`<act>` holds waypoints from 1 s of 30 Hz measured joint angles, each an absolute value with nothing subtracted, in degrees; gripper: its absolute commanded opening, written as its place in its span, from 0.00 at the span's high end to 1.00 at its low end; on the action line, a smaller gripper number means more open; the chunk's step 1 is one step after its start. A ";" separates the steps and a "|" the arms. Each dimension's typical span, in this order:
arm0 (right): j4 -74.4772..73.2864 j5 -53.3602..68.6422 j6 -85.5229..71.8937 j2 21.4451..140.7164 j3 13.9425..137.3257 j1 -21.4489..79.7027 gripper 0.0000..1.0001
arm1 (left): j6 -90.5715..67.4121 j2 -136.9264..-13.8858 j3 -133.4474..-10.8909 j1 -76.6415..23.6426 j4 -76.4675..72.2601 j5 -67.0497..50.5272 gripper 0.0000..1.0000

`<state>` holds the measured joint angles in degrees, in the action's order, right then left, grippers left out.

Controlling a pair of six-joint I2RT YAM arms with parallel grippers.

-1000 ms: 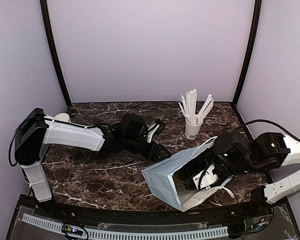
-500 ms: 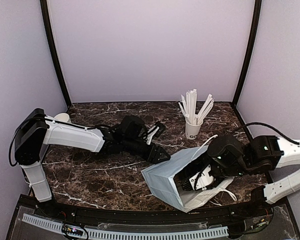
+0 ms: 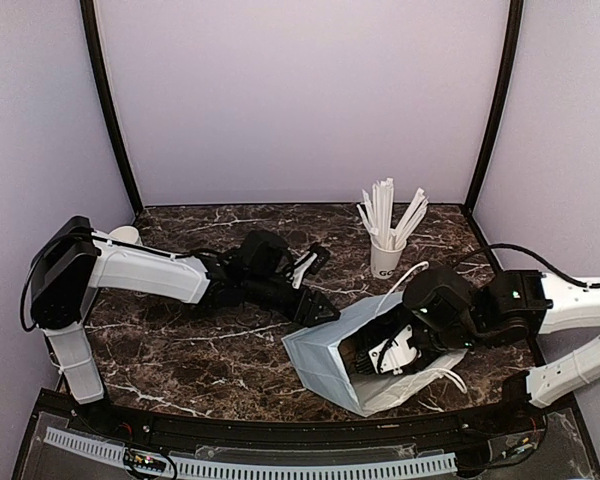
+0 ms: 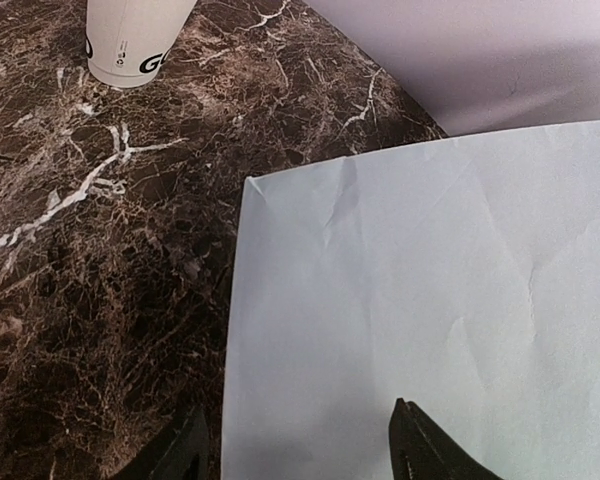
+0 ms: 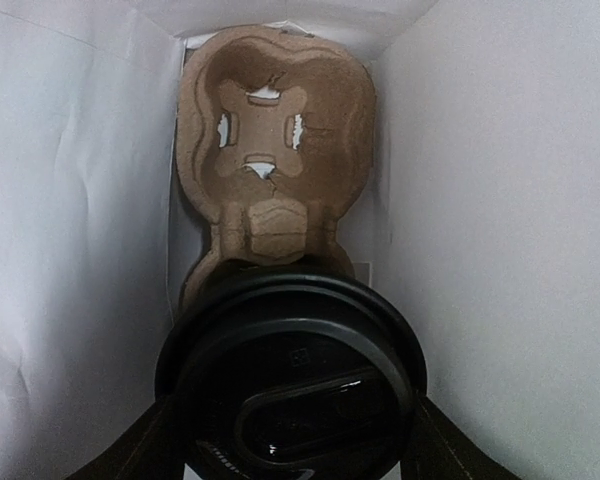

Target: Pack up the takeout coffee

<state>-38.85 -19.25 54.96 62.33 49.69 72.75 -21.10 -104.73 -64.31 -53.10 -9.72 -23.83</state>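
Observation:
The takeout coffee (image 5: 292,385), seen lid-on with its round black lid, sits between the fingers of my right gripper (image 5: 292,445), which is shut on it inside a white paper bag (image 3: 325,360) lying on its side. A brown pulp cup carrier (image 5: 270,150) rests against the bag's far end, just beyond the lid. From above, the right gripper (image 3: 385,352) reaches into the bag's mouth and the cup itself is hidden. My left gripper (image 4: 295,450) stands open at the bag's upper left edge (image 4: 242,300), with one finger (image 4: 185,452) over the marble and the other over the paper.
A white cup of white sticks (image 3: 387,250) stands at the back right, close behind the bag. A white cup (image 3: 125,235) peeks out behind the left arm at the far left. Dark marble table (image 3: 180,350), purple walls all round.
The right arm has pushed leftward, carrying the coffee deeper into the bag, and the bag has shifted slightly. The left arm has barely moved.

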 measured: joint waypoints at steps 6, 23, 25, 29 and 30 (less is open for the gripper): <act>-37.41 -19.25 54.96 63.55 49.60 71.68 0.62 | -21.50 -105.12 -64.31 -52.99 -9.93 -24.60 0.36; -40.66 -14.39 50.96 72.25 57.28 67.05 0.63 | -22.02 -105.03 -62.89 -52.01 -11.55 -24.51 0.36; -42.28 -12.93 50.06 74.06 59.53 66.19 0.63 | -22.28 -104.64 -61.95 -51.66 -12.05 -24.51 0.37; -45.23 -9.61 48.27 77.97 64.20 64.64 0.63 | -22.52 -102.35 -59.13 -51.05 -12.01 -23.86 0.37; -45.89 -8.82 47.81 78.87 65.19 64.25 0.63 | -22.55 -101.65 -58.50 -51.00 -11.99 -23.57 0.37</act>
<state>-45.89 -8.82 47.81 78.87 65.19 64.25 -22.55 -101.65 -58.50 -51.00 -11.99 -23.57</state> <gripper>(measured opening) 0.690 0.635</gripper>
